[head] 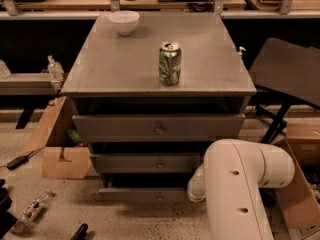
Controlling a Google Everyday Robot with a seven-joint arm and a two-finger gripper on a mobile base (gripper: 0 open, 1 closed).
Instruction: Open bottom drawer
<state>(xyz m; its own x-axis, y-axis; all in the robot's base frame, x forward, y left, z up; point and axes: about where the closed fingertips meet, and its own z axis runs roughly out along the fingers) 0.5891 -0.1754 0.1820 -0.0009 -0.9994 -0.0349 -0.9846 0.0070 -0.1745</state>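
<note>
— What's the biggest thing from where you stand?

— The grey cabinet (150, 69), square in the middle, three drawers down its front. Next is the robot's white arm (240, 194), a thick bent casing low at the cabinet's right front corner.

— And the claw?

— Hidden. It sits somewhere behind that casing, down by the right end of the lowest drawer, so I cannot tell whether it is spread or pressed together.

— Anything else large?

— A black table (290, 69) to the right of the cabinet, tilted, and a cardboard box (60, 159) on the floor against the left side.

— The drawers, then.

— The top drawer (125, 127) has the tallest front. The middle drawer (130, 162) is below it. The bottom drawer (135, 194) is the lowest and shortest front, just above the floor, with a small round knob (159, 198) at its centre. A dark gap shows above its front (I can't judge how far out it stands). The arm's rounded end is just beside its right end.

— On top?

— A white bowl (124, 22) near the back left corner, and a green can (170, 63) upright near the middle of the front edge, well apart from the bowl.

— Smaller still?

— A little plastic bottle (34, 208) lying on the floor at the left.
</note>
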